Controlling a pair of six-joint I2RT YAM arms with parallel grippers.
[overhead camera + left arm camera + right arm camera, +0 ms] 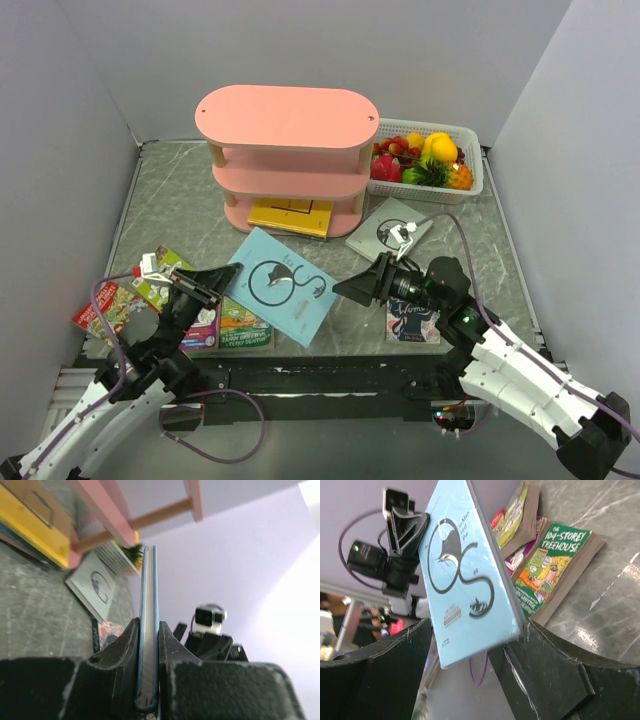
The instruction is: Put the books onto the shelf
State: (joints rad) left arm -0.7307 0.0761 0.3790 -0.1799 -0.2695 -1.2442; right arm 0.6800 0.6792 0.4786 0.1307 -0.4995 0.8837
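Note:
The light blue book (278, 285) hangs tilted above the table, between my two grippers. My left gripper (205, 285) is shut on its left edge; in the left wrist view the book (148, 605) stands edge-on, pinched by the gripper (148, 635). My right gripper (350, 288) is open at the book's right edge. In the right wrist view its fingers (545, 665) stand wide apart around a corner of the book (465, 575). The pink shelf (287, 150) holds a yellow book (290, 215) on its bottom tier. The green Treehouse book (243, 330), the lime green book (160, 275) and the red book (105, 310) lie at front left.
A grey-white book (390, 230) lies right of the shelf, and a dark book (413, 322) lies under my right arm. A white fruit basket (425, 160) stands at the back right. Grey walls close in both sides.

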